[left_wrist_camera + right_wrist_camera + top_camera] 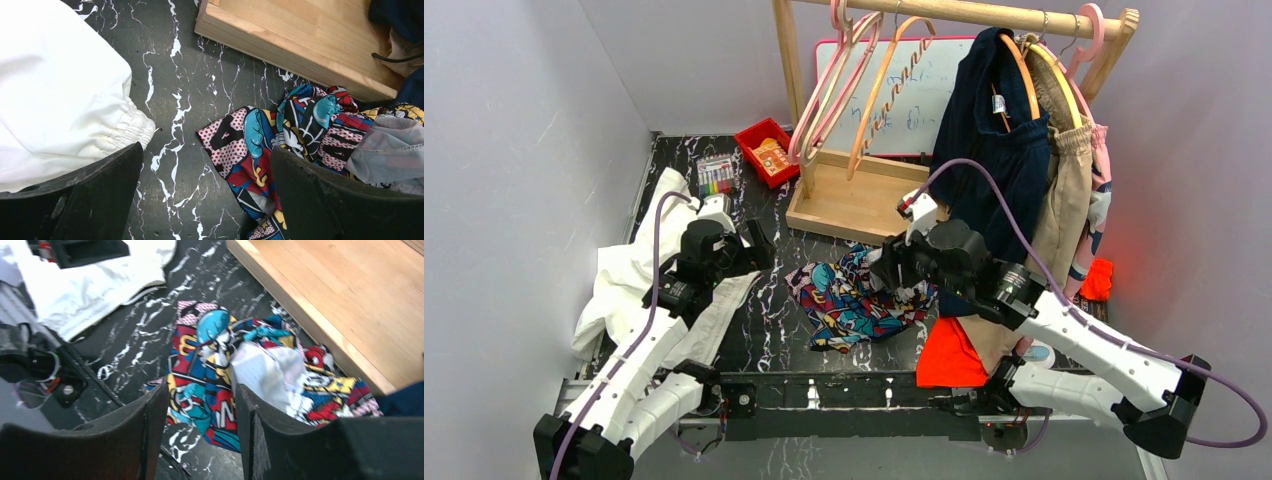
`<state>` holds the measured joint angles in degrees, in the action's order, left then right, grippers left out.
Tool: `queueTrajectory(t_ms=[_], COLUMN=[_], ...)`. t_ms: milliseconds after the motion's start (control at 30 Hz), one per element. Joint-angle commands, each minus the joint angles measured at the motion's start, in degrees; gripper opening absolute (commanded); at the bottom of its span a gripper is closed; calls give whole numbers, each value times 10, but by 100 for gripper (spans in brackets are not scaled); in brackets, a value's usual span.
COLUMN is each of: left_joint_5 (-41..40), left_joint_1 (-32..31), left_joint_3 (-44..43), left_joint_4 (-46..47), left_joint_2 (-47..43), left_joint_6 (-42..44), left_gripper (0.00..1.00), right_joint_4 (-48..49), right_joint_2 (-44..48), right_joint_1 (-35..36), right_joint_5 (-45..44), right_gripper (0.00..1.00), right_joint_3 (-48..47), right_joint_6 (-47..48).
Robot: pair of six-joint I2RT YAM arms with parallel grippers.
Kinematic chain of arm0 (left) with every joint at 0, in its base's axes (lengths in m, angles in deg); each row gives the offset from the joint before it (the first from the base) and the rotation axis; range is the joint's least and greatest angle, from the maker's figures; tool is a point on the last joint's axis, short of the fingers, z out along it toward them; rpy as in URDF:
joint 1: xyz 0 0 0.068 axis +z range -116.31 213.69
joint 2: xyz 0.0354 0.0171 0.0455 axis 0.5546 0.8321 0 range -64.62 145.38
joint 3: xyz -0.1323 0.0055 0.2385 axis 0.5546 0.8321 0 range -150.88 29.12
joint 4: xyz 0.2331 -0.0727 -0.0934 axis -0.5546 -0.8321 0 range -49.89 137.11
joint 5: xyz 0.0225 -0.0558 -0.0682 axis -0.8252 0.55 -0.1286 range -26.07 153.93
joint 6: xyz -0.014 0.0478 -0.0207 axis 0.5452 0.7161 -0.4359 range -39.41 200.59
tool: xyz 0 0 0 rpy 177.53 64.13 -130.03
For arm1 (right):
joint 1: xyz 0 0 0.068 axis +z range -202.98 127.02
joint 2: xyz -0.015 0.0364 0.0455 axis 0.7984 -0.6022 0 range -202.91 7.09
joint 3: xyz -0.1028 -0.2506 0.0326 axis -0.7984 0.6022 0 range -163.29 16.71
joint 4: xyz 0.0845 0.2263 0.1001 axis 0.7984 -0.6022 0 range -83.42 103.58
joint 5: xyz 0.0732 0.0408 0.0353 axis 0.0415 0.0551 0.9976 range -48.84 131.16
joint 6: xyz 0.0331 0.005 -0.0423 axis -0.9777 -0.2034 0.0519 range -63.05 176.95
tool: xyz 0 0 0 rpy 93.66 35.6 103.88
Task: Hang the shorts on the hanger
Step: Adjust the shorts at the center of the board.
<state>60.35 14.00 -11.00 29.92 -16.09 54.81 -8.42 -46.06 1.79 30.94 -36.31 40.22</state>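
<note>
White cloth (624, 270) lay at the left, the left gripper (207, 165) beside it, fingers wide. The shorts (854, 300) sat crumpled on the table (769, 325): soft, light, floppy, probably best pinched at the waistband. The right gripper (200, 388) hung over them, fingers parted, holding nothing.

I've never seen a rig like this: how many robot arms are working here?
2: the left arm reaches over the white cloth, the right arm over the shorts. None seems hidden.
</note>
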Motion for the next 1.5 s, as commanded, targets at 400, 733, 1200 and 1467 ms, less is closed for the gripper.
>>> queueTrajectory(t_ms=[400, 733, 1200, 1467], left_joint_5=[-27, -34, -27, -39], left_joint_1=[-1, -1, -2, -2], left_joint_3=[-15, -19, -19, -20], left_joint_4=[-8, -16, -14, -18], left_joint_2=[-7, -1, 1, -12], left_joint_6=[-3, 2, 4, 7], left_gripper=[98, 98, 98, 98], right_joint_4=[147, 157, 204, 204], right_joint_2=[-149, -238, -282, -108], right_joint_1=[21, -31, -36, -35], right_joint_5=[49, -60, 10, 31], right_gripper=[40, 42, 29, 0], right_joint_3=[71, 84, 105, 28], right_joint_6=[-102, -177, -175, -104])
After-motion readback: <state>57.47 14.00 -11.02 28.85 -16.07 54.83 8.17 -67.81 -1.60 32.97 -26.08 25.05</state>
